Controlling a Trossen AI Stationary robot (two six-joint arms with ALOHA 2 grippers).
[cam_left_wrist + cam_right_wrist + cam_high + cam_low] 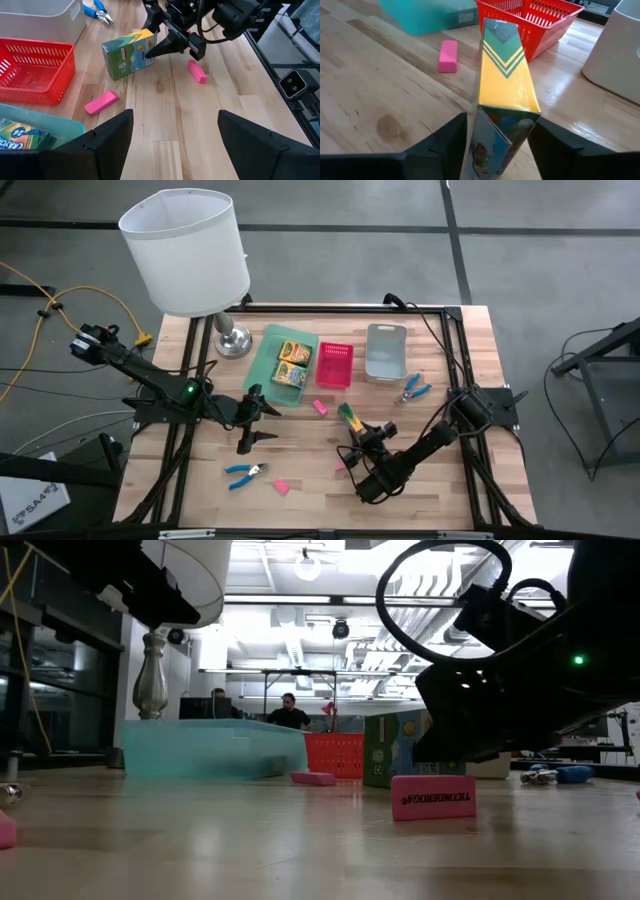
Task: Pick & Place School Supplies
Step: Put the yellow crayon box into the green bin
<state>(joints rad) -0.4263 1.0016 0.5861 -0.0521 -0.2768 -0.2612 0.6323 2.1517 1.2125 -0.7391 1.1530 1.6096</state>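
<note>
Right gripper (497,135) is clamped on the small yellow-and-green cardboard crayon box (506,85), fingers on its two broad printed faces near one end, box standing tilted just off the pink plastic mesh basket (334,365), on the side away from the lamp. From the low view I can't tell whether its lower edge touches the wooden table (300,510) or is lifted clear. Handling guess: light, thin card shell, fairly stiff across the broad faces but crushable if squeezed hard; glossy print likely a bit slippery, so an end grip could let it pivot. A hold nearer mid-length on the broad faces would be steadier. Two more crayon boxes (291,363) already sit in the pale green plastic tray (262,348) right beside the basket, so this third one probably goes there too. Left gripper (172,137) is spread wide and empty, hovering over bare table on the green tray's near side. Loose pink rubber eraser blocks: one (101,101) just in front of the basket, one (197,71) on the near side of the held box; small, grippy, easy pinch across the narrow sides. Blue-handled metal pliers or cutters (412,389) lie beside the grey plastic bin (385,352) on the basket's far side; another pair (243,473) sits well away toward the table's front edge. Those are hard and thin, so best taken at the handles.
</note>
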